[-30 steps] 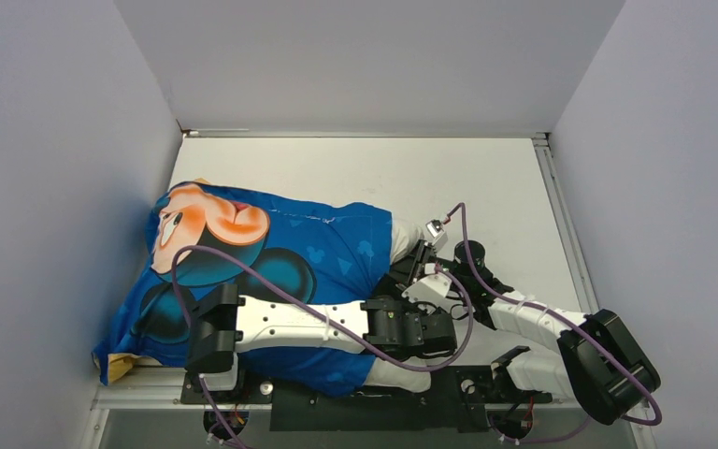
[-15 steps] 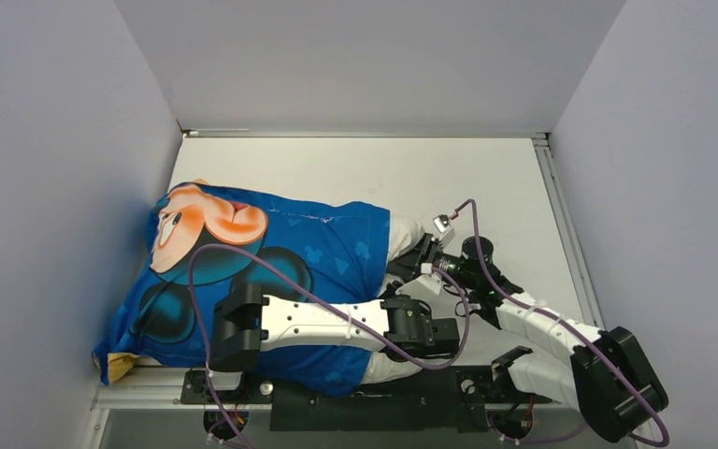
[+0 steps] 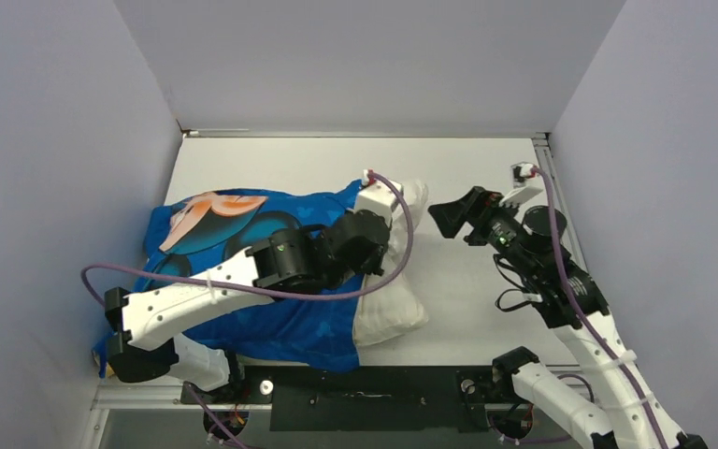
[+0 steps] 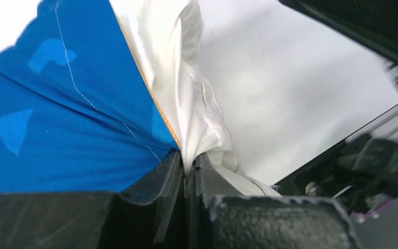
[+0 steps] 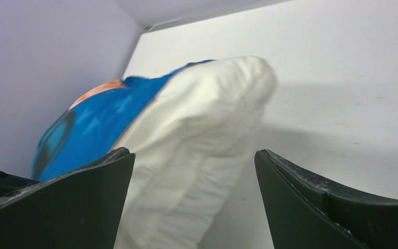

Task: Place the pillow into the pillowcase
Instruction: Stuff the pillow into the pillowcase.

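The blue pillowcase (image 3: 243, 281) lies across the left half of the table, with the off-white pillow (image 3: 394, 304) sticking out of its right end. My left arm reaches over the case. In the left wrist view, the left gripper (image 4: 189, 166) is shut on a fold of the pillow (image 4: 189, 104), right at the orange-lined mouth of the pillowcase (image 4: 57, 129). In the top view its fingers are mostly hidden under the wrist (image 3: 360, 245). My right gripper (image 3: 449, 217) hangs open to the right of the pillow, apart from it. The right wrist view shows the right gripper (image 5: 194, 153) holding nothing, with the pillow (image 5: 202, 119) and pillowcase (image 5: 98, 114) ahead.
The grey left wall (image 3: 56, 187) stands close against the pillowcase. A black rail (image 3: 365, 393) with the arm bases runs along the near edge. Purple cables (image 3: 407, 234) loop over the arms. Bare white table (image 3: 467, 168) lies at the back and right.
The left gripper has shut on the pillow's fabric and risen. The right gripper has opened, let go and pulled back up to the right.
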{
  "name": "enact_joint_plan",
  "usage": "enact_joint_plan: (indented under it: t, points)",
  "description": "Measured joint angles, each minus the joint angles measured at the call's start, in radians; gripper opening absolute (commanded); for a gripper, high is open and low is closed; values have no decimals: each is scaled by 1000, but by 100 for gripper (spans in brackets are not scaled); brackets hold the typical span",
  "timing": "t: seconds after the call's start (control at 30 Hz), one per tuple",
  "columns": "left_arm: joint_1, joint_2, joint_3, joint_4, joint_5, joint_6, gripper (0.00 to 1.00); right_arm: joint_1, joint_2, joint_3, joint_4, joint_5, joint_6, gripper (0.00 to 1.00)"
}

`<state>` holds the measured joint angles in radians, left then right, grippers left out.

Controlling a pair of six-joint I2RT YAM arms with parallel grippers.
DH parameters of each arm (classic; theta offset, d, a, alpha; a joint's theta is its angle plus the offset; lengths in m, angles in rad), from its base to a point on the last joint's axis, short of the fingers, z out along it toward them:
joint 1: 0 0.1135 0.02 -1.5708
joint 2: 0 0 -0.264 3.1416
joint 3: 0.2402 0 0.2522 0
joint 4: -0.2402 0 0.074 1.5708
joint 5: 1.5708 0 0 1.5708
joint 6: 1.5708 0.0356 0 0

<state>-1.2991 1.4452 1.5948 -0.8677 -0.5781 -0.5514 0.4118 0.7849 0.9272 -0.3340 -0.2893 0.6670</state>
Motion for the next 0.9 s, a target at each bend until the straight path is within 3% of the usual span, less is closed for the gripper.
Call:
enact_joint_plan:
  t: [0.13, 0.27, 0.43, 0.53, 0.6, 0.67, 0.9]
  points:
    - [84, -43, 54, 113, 97, 73, 0, 0, -79, 93, -165, 252, -93, 90]
    - [105, 56, 263, 131, 169, 119, 0, 0, -131, 146, -261, 423, -144, 90]
    - [116, 232, 613, 151, 234, 132, 0, 0, -129, 158, -320, 499, -168, 90]
    - [137, 252, 690, 180, 277, 137, 0, -7, -127, 158, -311, 522, -164, 90]
    - [160, 223, 666, 204, 288, 142, 0, -9, -137, 158, -299, 526, -162, 90]
    - [195, 142, 546, 276, 292, 140, 0, -8, -141, 156, -301, 521, -163, 90]
    - [407, -453, -96, 571, 175, 46, 0, -8, -127, 110, -300, 424, -166, 90]
